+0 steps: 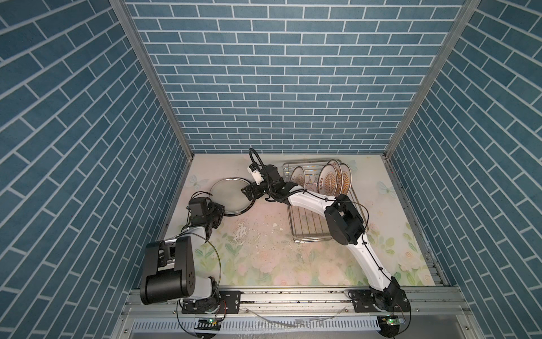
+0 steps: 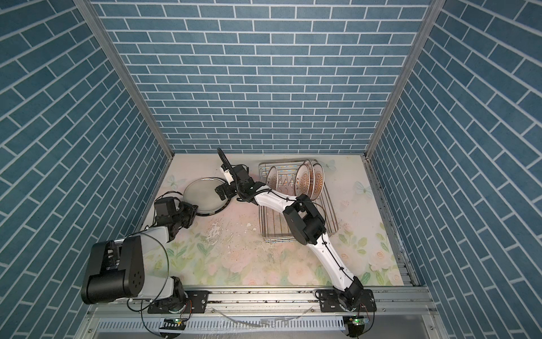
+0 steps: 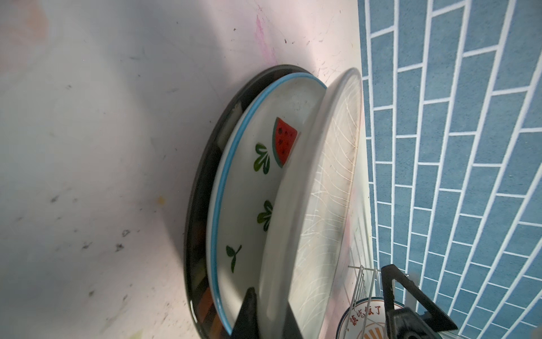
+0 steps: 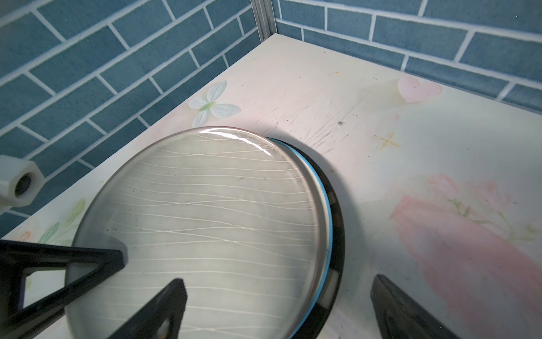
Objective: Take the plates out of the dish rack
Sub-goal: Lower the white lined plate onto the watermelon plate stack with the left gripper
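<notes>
Blue brick-patterned walls (image 1: 278,88) close in a flowered worktop (image 1: 264,258). At centre left in both top views lies a stack of three plates. A dark-rimmed plate (image 3: 198,211) is at the bottom, a blue-edged watermelon plate (image 3: 249,190) sits on it, and a grey lined plate (image 1: 230,192) is on top. My left pincer (image 1: 219,210) is clamped tight on the lower-left rim of the grey lined plate. My left wrist view shows that edge raised clear of the watermelon plate, while the far edge meets it. My right pincer (image 1: 249,192) hangs at the stack's right edge, spread wide and holding nothing. Right of centre sits the dish rack (image 1: 311,239), with my right arm crossing above it. Four sunburst plates (image 1: 328,179) stand on edge among the prongs at its upper end.
</notes>
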`<state>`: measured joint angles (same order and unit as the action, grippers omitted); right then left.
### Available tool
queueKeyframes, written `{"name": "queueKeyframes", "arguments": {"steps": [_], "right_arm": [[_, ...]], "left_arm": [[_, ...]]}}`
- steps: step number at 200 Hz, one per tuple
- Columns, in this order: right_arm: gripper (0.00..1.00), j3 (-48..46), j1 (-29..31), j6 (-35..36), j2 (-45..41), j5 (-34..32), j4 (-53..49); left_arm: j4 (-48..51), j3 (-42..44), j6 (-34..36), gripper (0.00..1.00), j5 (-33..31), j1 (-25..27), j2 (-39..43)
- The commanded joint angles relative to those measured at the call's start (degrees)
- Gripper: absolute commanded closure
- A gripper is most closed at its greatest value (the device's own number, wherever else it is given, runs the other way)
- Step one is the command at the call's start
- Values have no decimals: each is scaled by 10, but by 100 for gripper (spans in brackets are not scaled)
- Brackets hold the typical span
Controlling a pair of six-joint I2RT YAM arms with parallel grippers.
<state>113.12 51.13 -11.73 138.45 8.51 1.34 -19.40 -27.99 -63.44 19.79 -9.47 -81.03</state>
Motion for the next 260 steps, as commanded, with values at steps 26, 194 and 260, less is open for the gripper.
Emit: {"name": "queueKeyframes", "arguments": {"steps": [26,194,260], "right_arm": [[1,6,3,-6,2,-1,2],[1,-24,3,-9,-17,1,16],[1,-24,3,-11,-17,11,18]], "left_arm": [[41,-34,23,81,-9,-1,-13],[65,-23,32,50,-50,5,26],[99,-13,30,49,-88,8,84]]}}
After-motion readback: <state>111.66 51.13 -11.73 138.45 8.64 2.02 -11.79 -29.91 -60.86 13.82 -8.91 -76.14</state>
